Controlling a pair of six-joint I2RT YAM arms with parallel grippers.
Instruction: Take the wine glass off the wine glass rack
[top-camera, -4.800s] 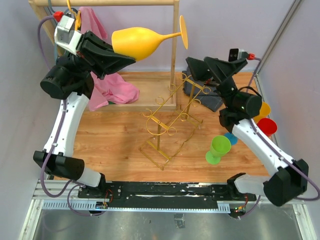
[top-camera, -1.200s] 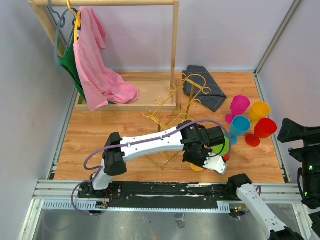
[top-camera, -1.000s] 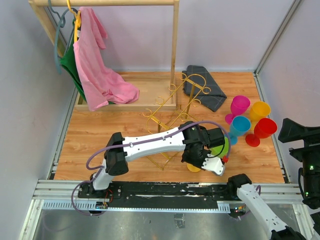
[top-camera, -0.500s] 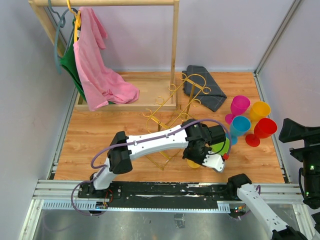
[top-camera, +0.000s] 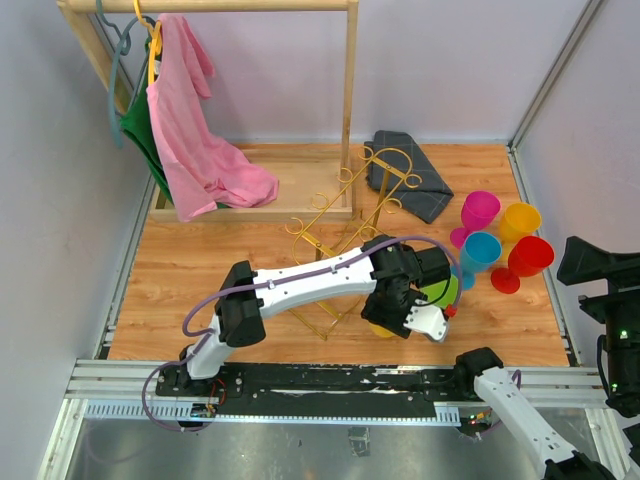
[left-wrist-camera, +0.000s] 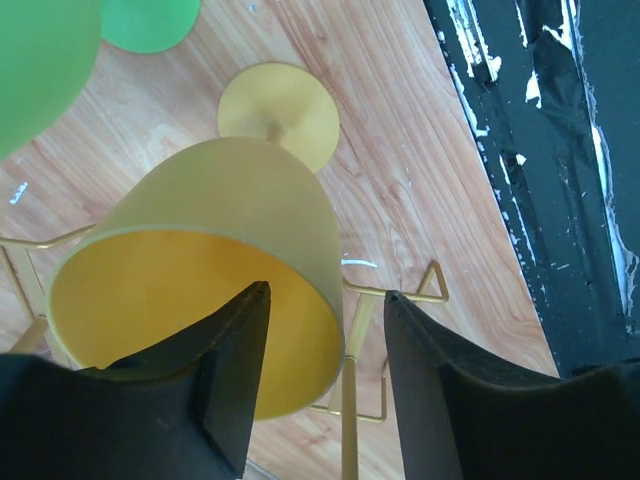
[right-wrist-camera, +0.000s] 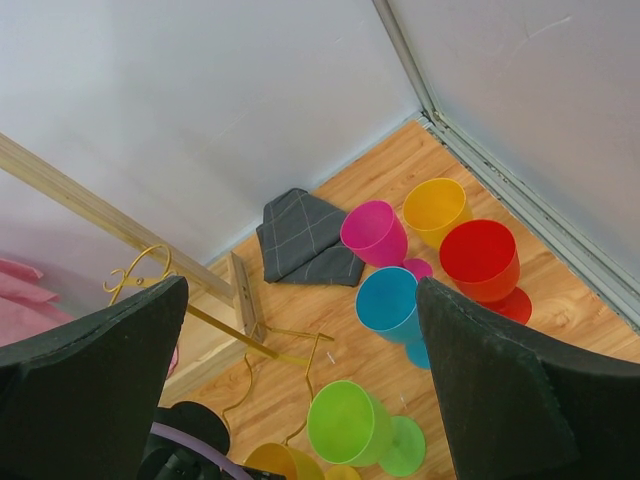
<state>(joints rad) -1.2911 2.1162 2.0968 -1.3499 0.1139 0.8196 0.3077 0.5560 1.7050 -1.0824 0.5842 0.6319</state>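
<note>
Wine glass (left-wrist-camera: 240, 210), yellow, stands foot-down on the surface (top-camera: 200, 270), off the rack (top-camera: 318, 243) beside its near base corner. Left gripper (left-wrist-camera: 325, 300) directly above, jaws parted astride the rim. Right gripper (right-wrist-camera: 300, 290) wide open, farther off.

Wooden surface (top-camera: 220, 270): wine glass rack (top-camera: 318, 262) at centre; clothes rack base (top-camera: 290, 180), grey cloth (top-camera: 405, 185) at back; magenta glass (top-camera: 480, 210), orange glass (top-camera: 520, 220), red glass (top-camera: 530, 255), blue glass (top-camera: 480, 250) clustered right; green glass (top-camera: 440, 293), yellow wine glass (left-wrist-camera: 230, 200) upright near front.
</note>
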